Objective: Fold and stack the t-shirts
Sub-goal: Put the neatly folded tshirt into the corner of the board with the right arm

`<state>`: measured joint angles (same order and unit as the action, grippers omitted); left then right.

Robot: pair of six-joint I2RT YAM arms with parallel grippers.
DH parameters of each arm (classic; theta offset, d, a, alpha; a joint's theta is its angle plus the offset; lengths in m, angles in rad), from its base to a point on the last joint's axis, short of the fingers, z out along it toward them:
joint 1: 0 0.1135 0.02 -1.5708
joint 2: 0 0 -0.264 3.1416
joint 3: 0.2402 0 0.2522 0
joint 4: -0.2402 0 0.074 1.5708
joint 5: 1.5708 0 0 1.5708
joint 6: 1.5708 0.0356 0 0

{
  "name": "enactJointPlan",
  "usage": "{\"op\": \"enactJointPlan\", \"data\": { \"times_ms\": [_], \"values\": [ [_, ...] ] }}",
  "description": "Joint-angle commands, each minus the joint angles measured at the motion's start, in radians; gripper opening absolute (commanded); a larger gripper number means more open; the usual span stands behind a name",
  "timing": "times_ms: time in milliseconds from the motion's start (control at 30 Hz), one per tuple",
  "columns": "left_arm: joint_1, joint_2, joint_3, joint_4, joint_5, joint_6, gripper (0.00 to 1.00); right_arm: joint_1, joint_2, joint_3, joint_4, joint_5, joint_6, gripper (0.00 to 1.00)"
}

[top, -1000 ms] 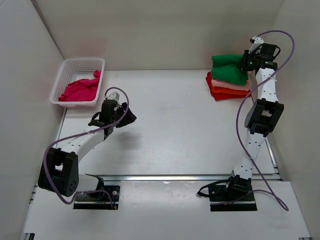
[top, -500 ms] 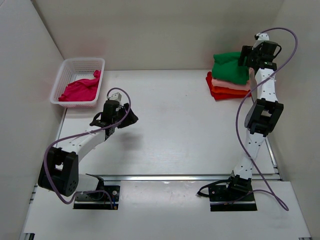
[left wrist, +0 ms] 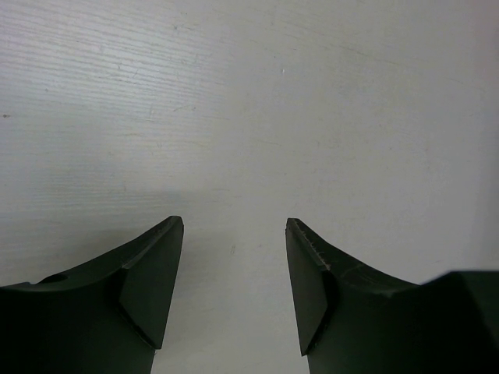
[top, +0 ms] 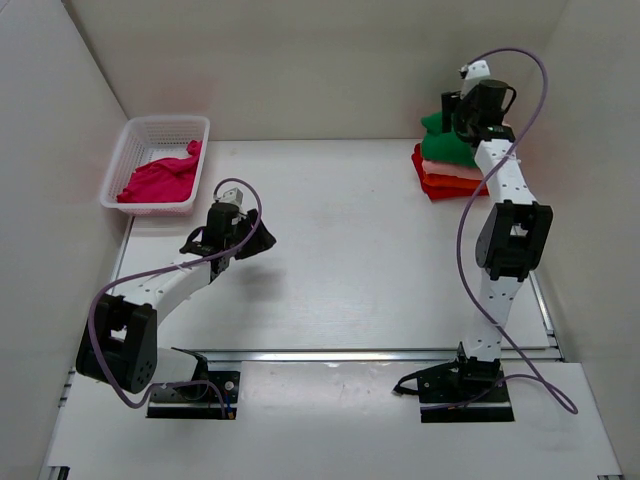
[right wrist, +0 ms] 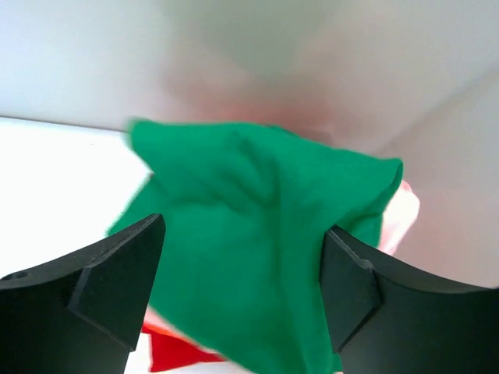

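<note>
A folded bright green cloth t-shirt (right wrist: 257,202) tops the salmon pink t-shirt (top: 445,168) and red t-shirts (top: 445,186) at the far right of the tabletop (top: 350,250). The right hand (right wrist: 242,226) hovers over it, wide and empty. The left hand (left wrist: 234,226) is wide and empty too. One crumpled magenta t-shirt (top: 158,180) in the white plastic lattice basket (top: 165,121) is not yet folded.

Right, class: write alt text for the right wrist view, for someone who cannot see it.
The open right gripper hovers above a folded green t-shirt near a white wall. Edges of a pink t-shirt and a red t-shirt show beneath it.
</note>
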<state>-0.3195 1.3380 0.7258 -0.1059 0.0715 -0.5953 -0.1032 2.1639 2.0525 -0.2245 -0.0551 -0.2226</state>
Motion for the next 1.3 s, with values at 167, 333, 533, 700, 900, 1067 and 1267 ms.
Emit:
{"op": "enactJointPlan", "data": {
  "times_ms": [167, 333, 533, 700, 900, 1067, 1267],
  "values": [
    [0.000, -0.053, -0.022, 0.020, 0.016, -0.006, 0.66, 0.059, -0.085, -0.045, 0.140, 0.071, -0.054, 0.72],
    [0.007, -0.054, -0.029, 0.018, 0.020, -0.003, 0.66, 0.068, -0.070, -0.101, 0.208, 0.208, -0.093, 0.78],
    [0.007, -0.053, -0.037, 0.023, 0.024, -0.004, 0.66, 0.048, -0.081, -0.091, 0.249, 0.420, -0.083, 0.83],
    [0.008, -0.059, -0.045, 0.031, 0.019, -0.011, 0.67, 0.042, -0.121, -0.060, 0.228, 0.491, -0.061, 0.83],
    [-0.003, -0.068, -0.055, 0.040, 0.020, -0.021, 0.66, 0.040, -0.200, -0.080, 0.114, 0.087, 0.018, 0.42],
    [-0.004, -0.076, -0.049, 0.034, 0.024, -0.026, 0.66, 0.082, -0.205, -0.140, 0.126, -0.008, 0.049, 0.00],
    [0.008, -0.086, -0.054, 0.038, 0.030, -0.023, 0.66, 0.036, -0.121, -0.151, 0.139, -0.153, 0.112, 0.00]
  ]
}}
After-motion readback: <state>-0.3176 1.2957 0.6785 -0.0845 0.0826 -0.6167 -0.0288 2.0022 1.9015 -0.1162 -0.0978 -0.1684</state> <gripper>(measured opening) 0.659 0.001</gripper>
